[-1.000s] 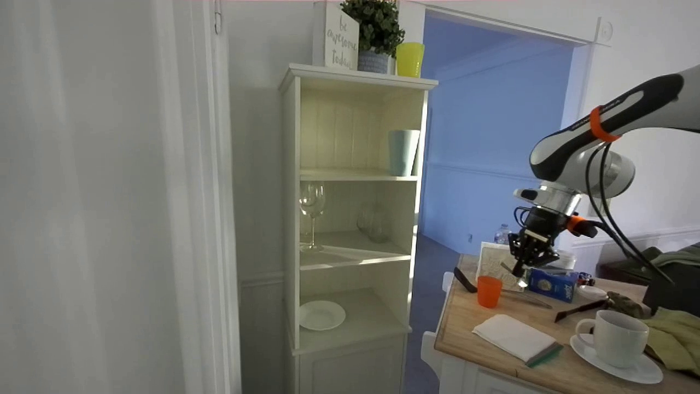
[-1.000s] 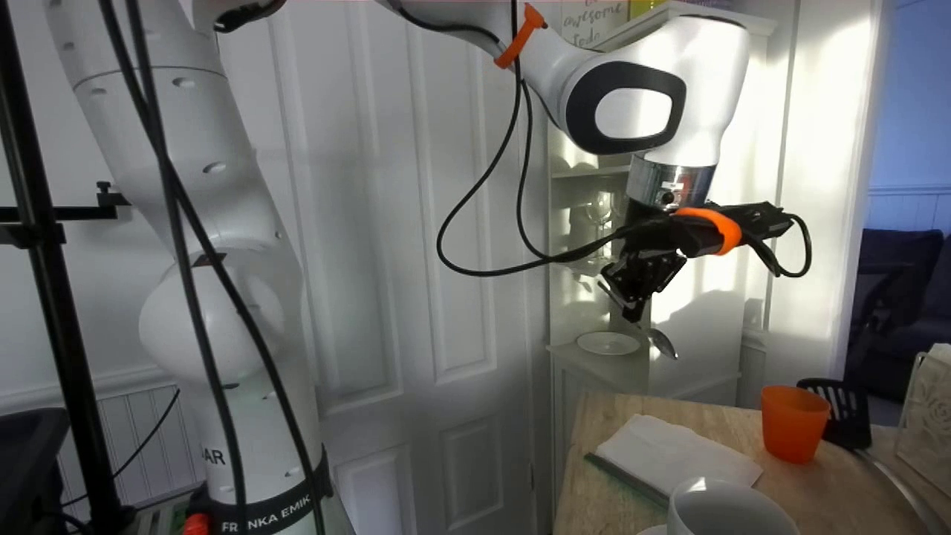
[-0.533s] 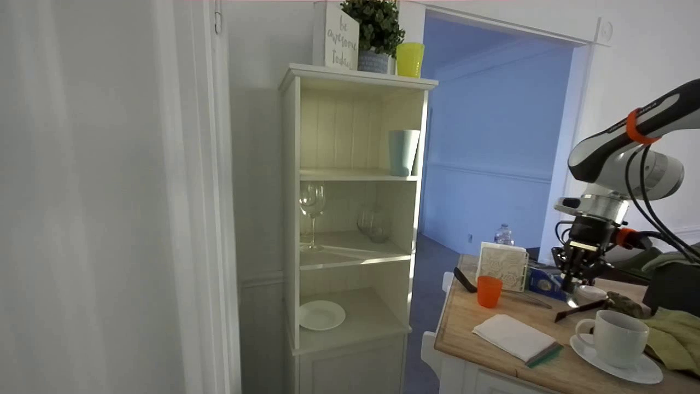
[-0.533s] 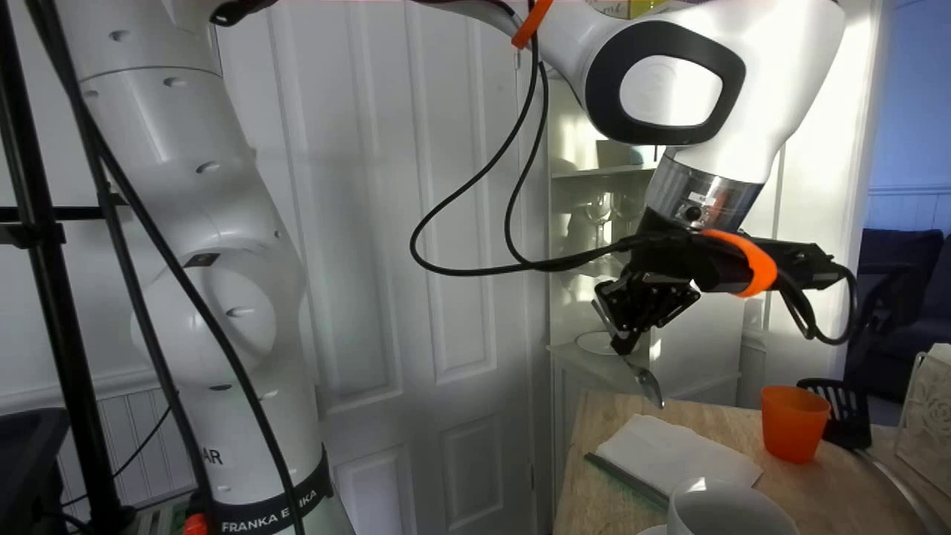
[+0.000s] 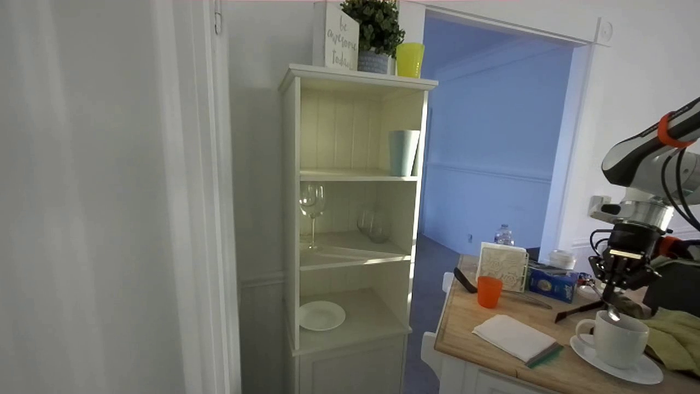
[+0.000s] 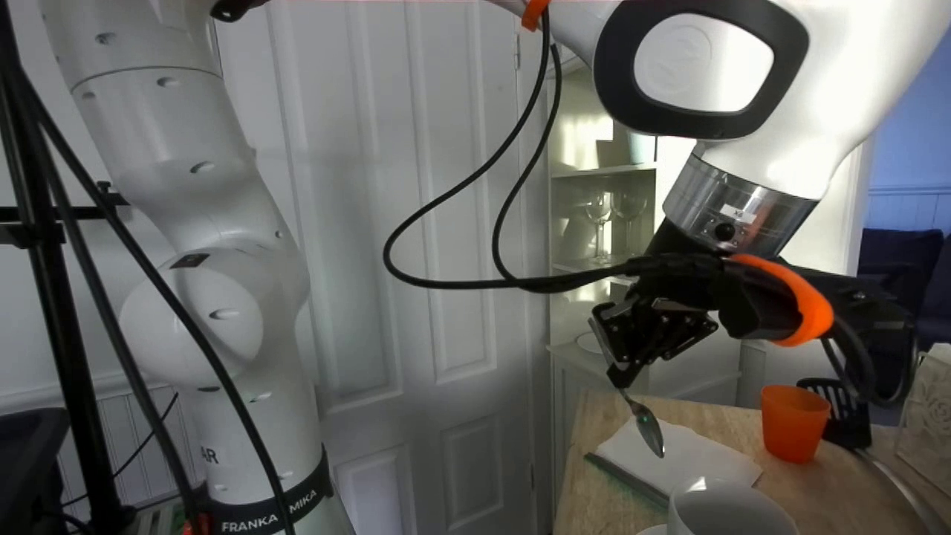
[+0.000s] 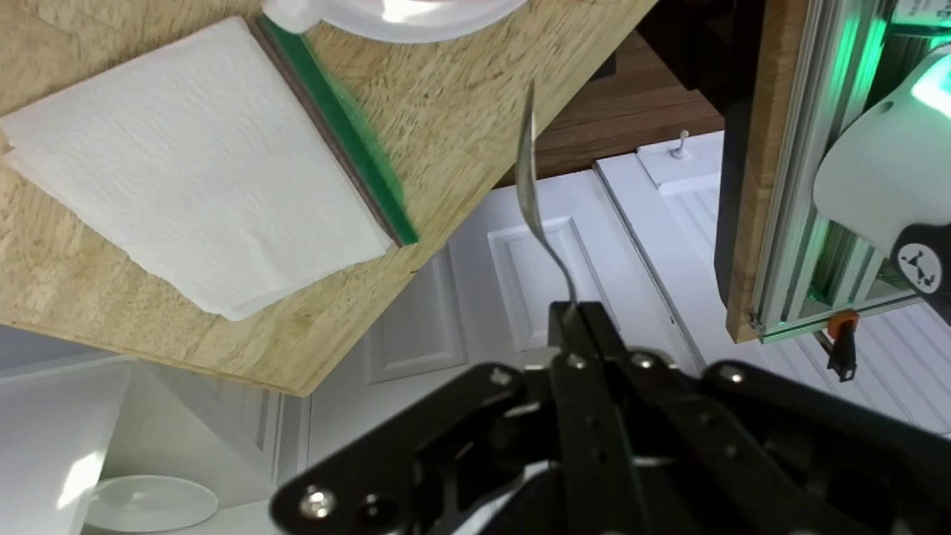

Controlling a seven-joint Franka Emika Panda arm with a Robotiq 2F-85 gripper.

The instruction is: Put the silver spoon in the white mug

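Orange cup point(image 5: 489, 291): upright on table point(image 5: 462, 331). Folded white napkin point(image 5: 511, 335): flat, near orange cup. Black slotted spatula point(image 6: 847, 431): just beside orange cup. Blue box point(image 5: 551, 284), then green cloth point(image 5: 678, 342): right of orange cup in exterior view. White shelf unit point(image 5: 339, 120): left of orange cup in both exterior views, bearing white plate point(image 5: 321, 316), stemmed glass point(image 5: 313, 202), pale blue tumbler point(image 5: 403, 152).

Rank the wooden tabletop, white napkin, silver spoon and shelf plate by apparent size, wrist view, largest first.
Largest: wooden tabletop
Next: white napkin
Smallest two, unranked: silver spoon and shelf plate; the spoon looks longer, the plate broader and farther away.
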